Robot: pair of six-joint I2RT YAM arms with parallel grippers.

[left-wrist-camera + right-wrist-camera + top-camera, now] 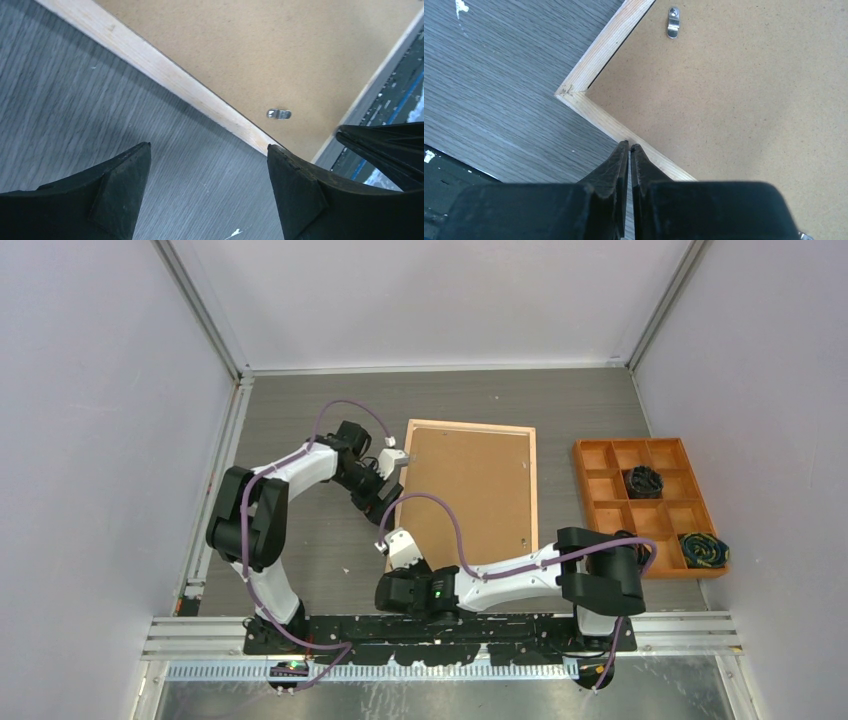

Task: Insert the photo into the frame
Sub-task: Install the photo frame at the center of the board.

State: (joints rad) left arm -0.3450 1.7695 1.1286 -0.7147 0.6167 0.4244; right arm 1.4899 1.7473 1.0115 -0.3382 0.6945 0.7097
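The frame lies flat on the grey tabletop, back side up, with its light wood rails showing. The brown backing board sits inside the rails and fills the opening. The photo shows in no view.

Left fingers hang at the frame's left rail, toward the near end. In the left wrist view these fingers are spread wide with nothing between them. One tip is over bare tabletop, the other at the edge of the rail. A small metal clip sits on the board just inside.

Right fingers are at the frame's near-left corner. The right wrist view shows them pressed tip to tip with nothing pinched, over the near rail just beside the corner joint. We cannot tell whether they touch it. Another clip lies on the board by the left rail.

An orange compartment tray sits well apart at the right.
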